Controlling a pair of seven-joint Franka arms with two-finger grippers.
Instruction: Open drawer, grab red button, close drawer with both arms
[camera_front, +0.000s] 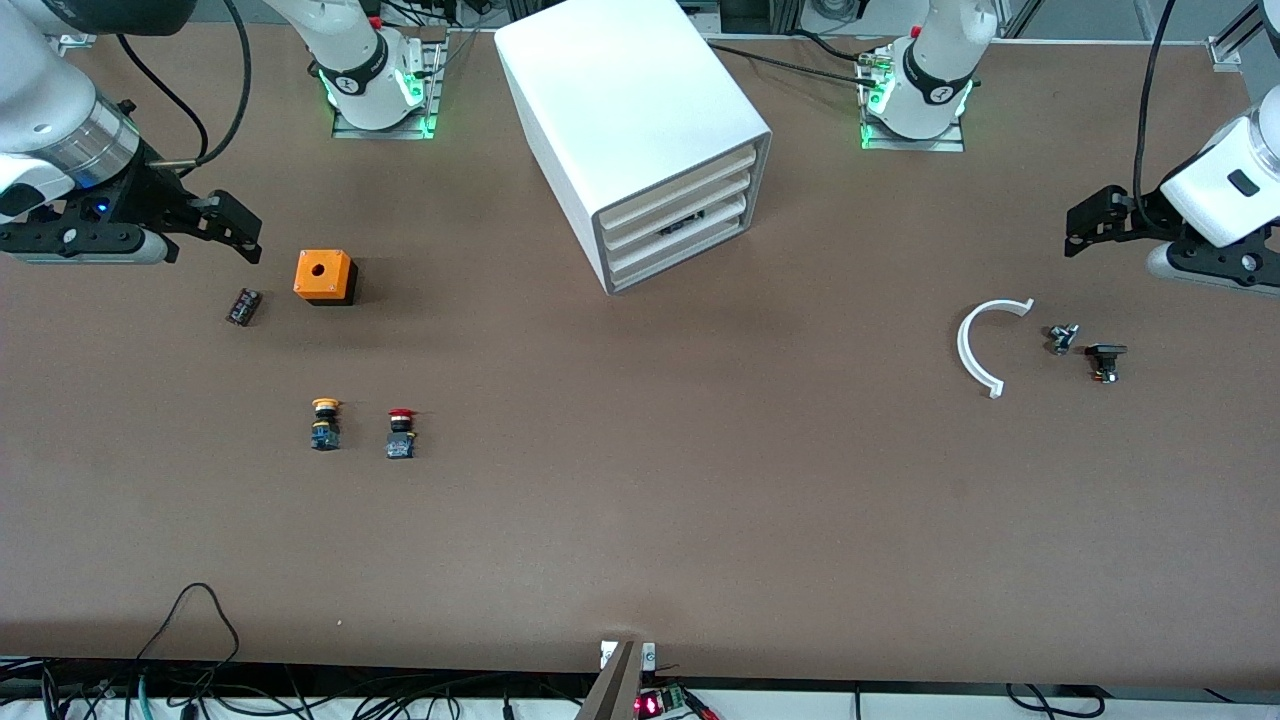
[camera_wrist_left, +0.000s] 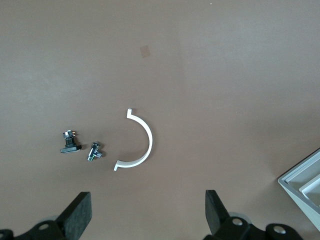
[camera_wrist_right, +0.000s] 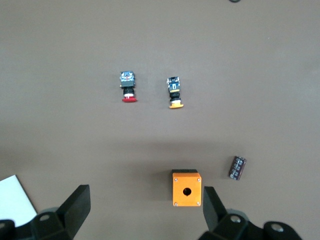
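Both grippers, left gripper (camera_front: 1085, 228) and right gripper (camera_front: 236, 228), show partly cropped.

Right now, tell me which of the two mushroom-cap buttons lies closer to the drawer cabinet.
The red-capped button. It stands beside the yellow-orange-capped button, but on the side toward the white drawer cabinet; the yellow-orange one sits nearer the right arm's end of the table.
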